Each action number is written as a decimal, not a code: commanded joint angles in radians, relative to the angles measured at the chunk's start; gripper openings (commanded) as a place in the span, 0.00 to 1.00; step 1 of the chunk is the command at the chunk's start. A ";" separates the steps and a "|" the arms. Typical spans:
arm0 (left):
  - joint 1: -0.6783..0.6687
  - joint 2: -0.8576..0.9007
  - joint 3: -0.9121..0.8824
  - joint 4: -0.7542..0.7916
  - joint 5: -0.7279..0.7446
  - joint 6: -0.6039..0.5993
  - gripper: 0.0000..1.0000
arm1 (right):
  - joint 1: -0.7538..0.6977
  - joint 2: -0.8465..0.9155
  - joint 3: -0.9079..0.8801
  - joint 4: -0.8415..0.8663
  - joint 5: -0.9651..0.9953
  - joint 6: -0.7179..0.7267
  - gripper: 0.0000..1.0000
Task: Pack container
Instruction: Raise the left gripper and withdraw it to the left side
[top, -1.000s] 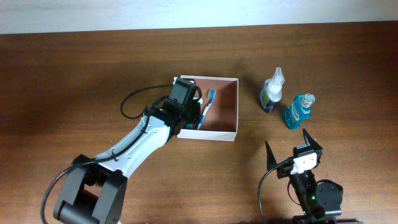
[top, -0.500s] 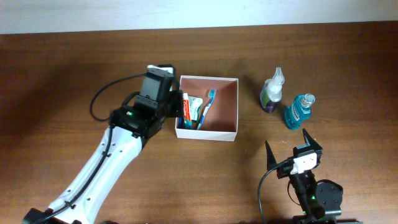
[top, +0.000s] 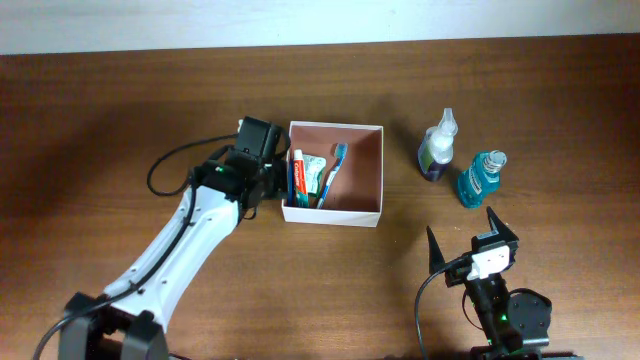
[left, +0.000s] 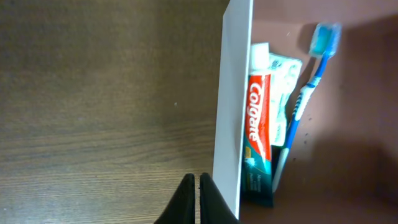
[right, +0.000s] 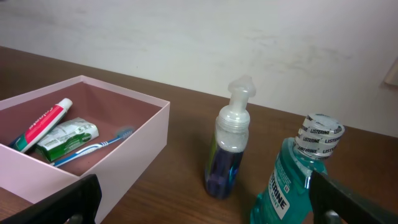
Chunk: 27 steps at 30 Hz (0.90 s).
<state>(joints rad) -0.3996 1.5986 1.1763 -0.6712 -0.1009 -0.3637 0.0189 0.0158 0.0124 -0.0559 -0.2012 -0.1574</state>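
Observation:
The container (top: 372, 215) is a square shallow box with white walls and a pinkish-brown inside; it also shows in the left wrist view (left: 235, 93) and the right wrist view (right: 134, 146). In it lie a Colgate toothpaste tube (top: 298, 175), a green packet (top: 315, 172) and a blue toothbrush (top: 333, 168). My left gripper (left: 199, 186) is shut and empty, just outside the container's left wall (top: 268, 180). A clear pump bottle with purple liquid (top: 438, 146) and a teal Listerine bottle (top: 480, 178) stand right of the container. My right gripper (top: 472, 238) is open, near the table's front edge.
The brown wooden table (top: 120, 110) ends at a white wall along the back. The left arm's black cable (top: 175, 165) loops over the table left of the container.
My left gripper has drawn back out of the container to its left side and now sits shut just outside the left wall. The right arm has not moved.

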 joint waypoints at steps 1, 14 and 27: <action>0.000 0.032 0.002 -0.012 0.015 -0.003 0.05 | -0.008 -0.007 -0.007 -0.002 0.002 0.004 0.98; -0.001 0.078 0.002 -0.075 0.082 -0.003 0.00 | -0.008 -0.007 -0.007 -0.001 0.002 0.004 0.98; -0.006 0.079 0.002 -0.082 0.244 -0.003 0.00 | -0.008 -0.007 -0.007 -0.001 0.002 0.004 0.98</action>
<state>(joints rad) -0.4019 1.6684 1.1763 -0.7456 0.0921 -0.3634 0.0189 0.0158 0.0124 -0.0563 -0.2012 -0.1574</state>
